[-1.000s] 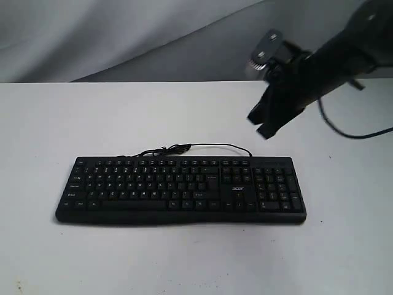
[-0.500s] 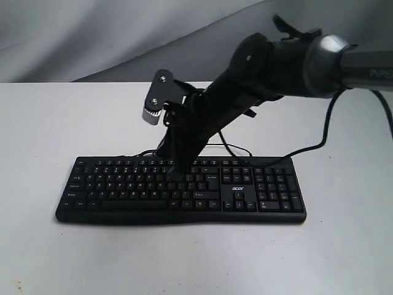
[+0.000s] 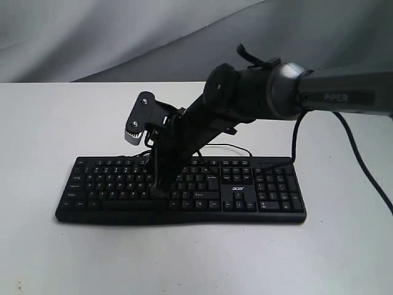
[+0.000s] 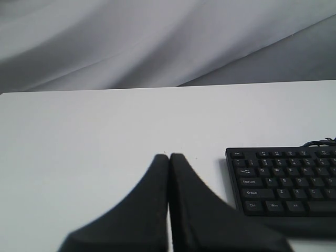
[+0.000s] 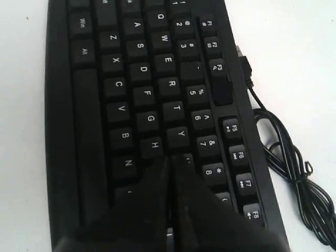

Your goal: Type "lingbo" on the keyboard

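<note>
The right arm [image 3: 258, 98] slants down from the right edge across the back of the keyboard [image 3: 264, 190]. Its closed gripper [image 3: 161, 189] is down among the middle letter keys, so the centre of the board is blocked from above and behind. The number pad and the leftmost keys lie uncovered. Behind the keyboard a loose cable [image 3: 230, 146] loops on the table [image 3: 55, 123], bunched near the function row. Bare table runs wide in front and to both sides. The left gripper [image 4: 169, 157], fingers pressed together, hangs over open table off the keyboard's left end.
</note>
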### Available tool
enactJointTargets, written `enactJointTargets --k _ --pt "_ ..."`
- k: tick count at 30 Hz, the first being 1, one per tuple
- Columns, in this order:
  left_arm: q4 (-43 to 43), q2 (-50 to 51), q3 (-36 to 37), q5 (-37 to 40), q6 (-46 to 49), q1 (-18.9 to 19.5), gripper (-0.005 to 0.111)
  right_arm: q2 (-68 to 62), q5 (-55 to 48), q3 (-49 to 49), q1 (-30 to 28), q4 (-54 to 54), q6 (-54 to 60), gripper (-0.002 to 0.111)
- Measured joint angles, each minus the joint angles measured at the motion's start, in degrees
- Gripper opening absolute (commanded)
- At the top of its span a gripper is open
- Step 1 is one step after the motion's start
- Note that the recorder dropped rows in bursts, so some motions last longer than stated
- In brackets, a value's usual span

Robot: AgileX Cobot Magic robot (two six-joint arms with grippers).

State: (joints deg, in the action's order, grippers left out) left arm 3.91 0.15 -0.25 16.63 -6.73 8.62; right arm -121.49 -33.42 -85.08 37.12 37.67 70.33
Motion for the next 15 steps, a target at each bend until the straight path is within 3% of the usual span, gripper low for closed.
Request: enactJointTargets --k 7,15 --pt "0.0 0.0 0.0 0.0 0.0 0.0 0.001 0.0 -0.1 -0.07 0.0 -11.56 -11.38 0.0" --pt "0.0 0.0 0.0 0.0 0.0 0.0 0.001 0.0 -0.87 -0.07 0.0 -13.93 -13.5 0.0"
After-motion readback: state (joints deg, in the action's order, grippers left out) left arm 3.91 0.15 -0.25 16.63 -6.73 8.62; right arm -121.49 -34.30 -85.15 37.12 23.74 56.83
